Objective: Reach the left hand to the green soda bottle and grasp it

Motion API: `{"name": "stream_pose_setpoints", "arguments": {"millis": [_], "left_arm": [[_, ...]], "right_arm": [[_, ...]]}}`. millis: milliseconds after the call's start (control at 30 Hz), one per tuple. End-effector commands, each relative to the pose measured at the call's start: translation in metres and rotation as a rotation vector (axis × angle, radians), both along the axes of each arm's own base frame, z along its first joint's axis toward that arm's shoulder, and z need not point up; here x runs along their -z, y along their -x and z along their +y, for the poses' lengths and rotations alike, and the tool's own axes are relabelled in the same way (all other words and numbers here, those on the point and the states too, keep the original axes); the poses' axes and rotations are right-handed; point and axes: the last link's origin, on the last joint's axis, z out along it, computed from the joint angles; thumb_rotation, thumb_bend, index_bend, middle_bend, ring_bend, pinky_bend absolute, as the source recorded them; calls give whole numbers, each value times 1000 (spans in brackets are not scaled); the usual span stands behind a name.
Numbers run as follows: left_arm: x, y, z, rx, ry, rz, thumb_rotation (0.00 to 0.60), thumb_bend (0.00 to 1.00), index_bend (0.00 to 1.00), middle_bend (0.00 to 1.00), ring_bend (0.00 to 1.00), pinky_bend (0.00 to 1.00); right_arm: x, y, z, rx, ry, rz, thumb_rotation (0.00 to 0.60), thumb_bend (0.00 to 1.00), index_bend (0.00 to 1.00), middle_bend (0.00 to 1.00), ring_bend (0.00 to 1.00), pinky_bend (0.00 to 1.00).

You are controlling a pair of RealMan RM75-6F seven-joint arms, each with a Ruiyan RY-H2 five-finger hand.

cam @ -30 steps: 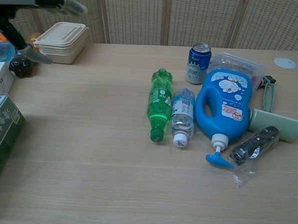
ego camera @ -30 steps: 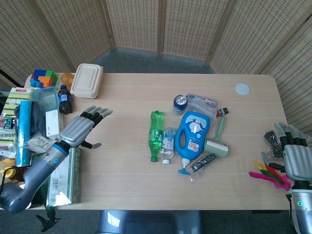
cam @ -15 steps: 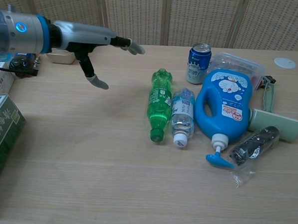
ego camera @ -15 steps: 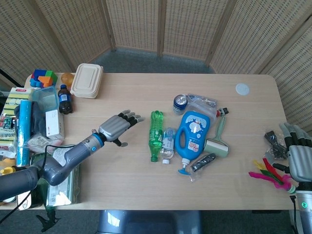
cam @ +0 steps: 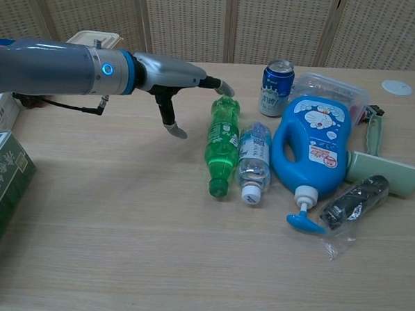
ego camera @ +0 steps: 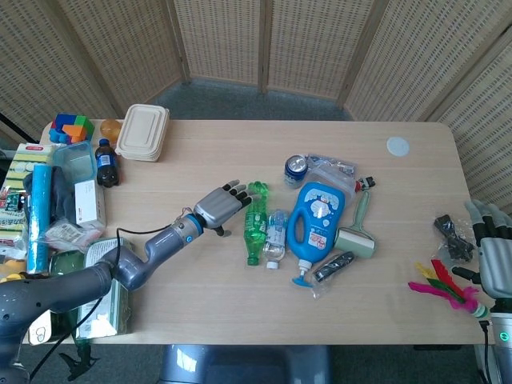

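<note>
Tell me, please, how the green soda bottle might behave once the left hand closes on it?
Lying on its side, the green soda bottle may roll toward the clear water bottle touching it. Its smooth plastic could slip. The left hand is open beside it, so a nudge seems likely.

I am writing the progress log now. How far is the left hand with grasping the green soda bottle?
Done: the left hand is beside the green soda bottle, fingertips above its base end. In hand: fingers are extended and hold nothing. Left: close around the bottle, which lies flat on the table beside the clear water bottle.
</note>
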Motion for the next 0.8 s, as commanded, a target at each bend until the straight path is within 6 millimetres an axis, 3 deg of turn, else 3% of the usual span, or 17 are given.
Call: {"name": "stream_pose_setpoints", "arguments": {"millis": [33, 367, 800], "left_arm": [[14, -10, 2, 20, 0, 12, 588, 277, 0, 0, 0, 0], [42, -30, 12, 11, 21, 54, 579, 277, 0, 21, 0, 0], [33, -19, 14, -15, 67, 112, 574, 277, 0, 227, 0, 0]], "right_arm": [[-1, 0, 1, 2, 3, -2, 418, 320, 0, 0, 0, 0], [-5, 3, 5, 12, 17, -9, 416, 320, 0, 0, 0, 0], [-5, 0, 5, -5, 17, -21, 415, 320, 0, 0, 0, 0]]}}
